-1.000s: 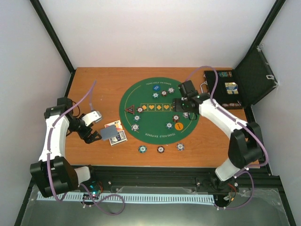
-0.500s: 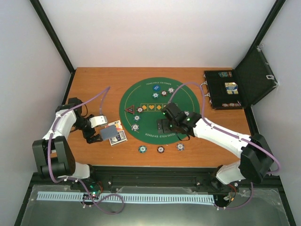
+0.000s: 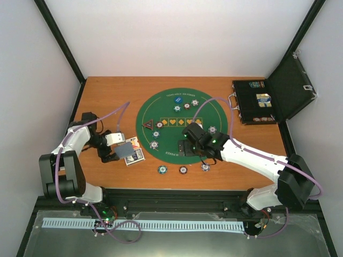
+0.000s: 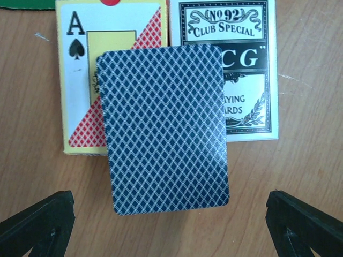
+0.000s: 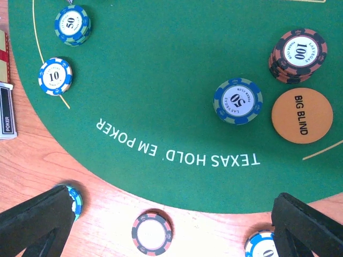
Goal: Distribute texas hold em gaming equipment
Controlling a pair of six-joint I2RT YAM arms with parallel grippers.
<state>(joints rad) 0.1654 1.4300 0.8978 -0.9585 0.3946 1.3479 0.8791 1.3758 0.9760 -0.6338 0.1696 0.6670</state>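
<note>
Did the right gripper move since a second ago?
Yes. The right gripper has come toward the near edge of the round green felt mat, away from the black hinged case.

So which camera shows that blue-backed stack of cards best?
The left wrist camera: the cards fill the frame, diamond pattern sharp, lying partly over two card boxes. The overhead camera shows them only as a small grey-blue patch. The right wrist camera misses them, showing chips on the green mat instead.
</note>
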